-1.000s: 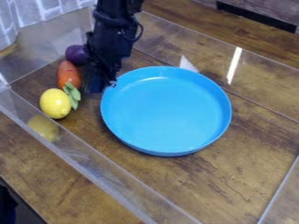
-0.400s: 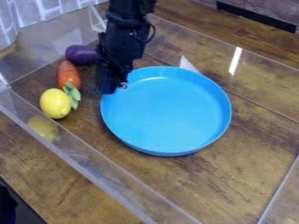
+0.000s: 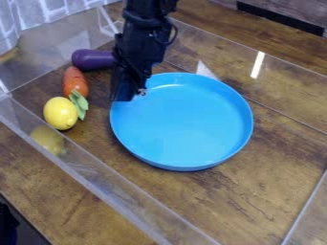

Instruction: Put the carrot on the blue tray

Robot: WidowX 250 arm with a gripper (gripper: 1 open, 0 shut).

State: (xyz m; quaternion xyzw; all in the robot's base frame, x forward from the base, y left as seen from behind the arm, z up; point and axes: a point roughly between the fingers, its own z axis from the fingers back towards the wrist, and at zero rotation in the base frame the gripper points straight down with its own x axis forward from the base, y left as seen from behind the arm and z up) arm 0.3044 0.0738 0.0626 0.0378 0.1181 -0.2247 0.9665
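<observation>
Carrot [image 3: 76,82]: orange-red toy with a green end, lying on the wooden counter [image 3: 255,206] to the left of the blue tray [image 3: 181,120], just beside the yellow lemon [image 3: 59,113] and near the purple eggplant [image 3: 92,59]; position unchanged against a second ago, not lifted. Gripper [image 3: 124,95]: black, pointing steeply down, jaws clenched with nothing visibly between them; tip now at the tray's upper-left rim. Change noted: a second ago the gripper stood close against the carrot's right side; it has since shifted right, toward the tray, leaving the carrot behind. Judged meaning: the closure took no hold on the carrot, so the task has not advanced, and a fresh approach with the jaws spread around the carrot looks necessary. Blue tray: round, shallow-rimmed, holding nothing; its floor shows only reflections. Lemon, eggplant: both resting on the counter outside the tray, unmoved. Clear panel edging [image 3: 90,177]: runs along the counter's near-left side, contains nothing of note.
</observation>
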